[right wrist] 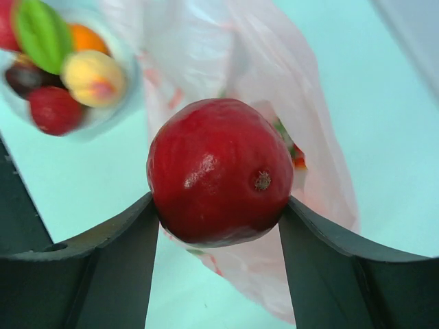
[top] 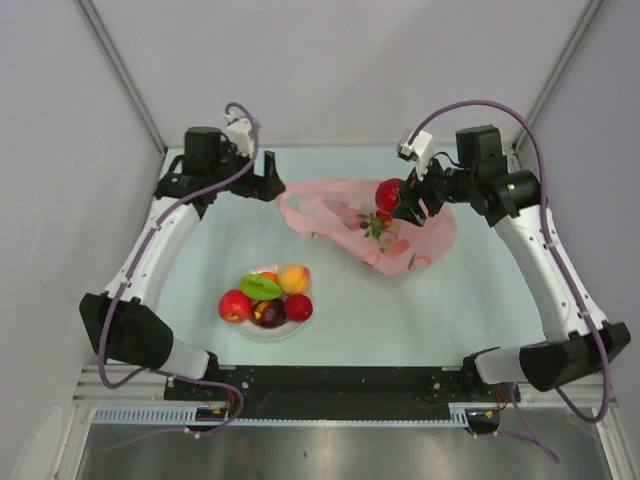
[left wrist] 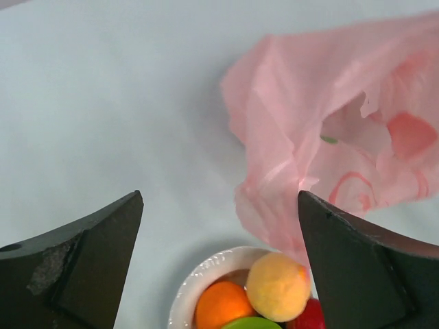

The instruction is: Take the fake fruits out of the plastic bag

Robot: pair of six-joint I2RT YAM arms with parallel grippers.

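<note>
Red pomegranate (right wrist: 219, 171) above crumpled pink bag (top: 432, 235)

We see soft, even light falling from above on the pale green desk (top: 450, 300), with only faint, soft-edged shadows. In the right wrist view the glossy red plastic pomegranate (right wrist: 219, 171) is sharp and carries a small white highlight, while the small plastic fruits (right wrist: 96, 77) on the round white plate (right wrist: 127, 96) behind are blurred.

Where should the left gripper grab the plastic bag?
Pinch the crumpled fold at the left end of the plastic bag, coming from the left with the left gripper. It is loose film nearest that gripper, away from the right gripper holding the red pomegranate.
</note>
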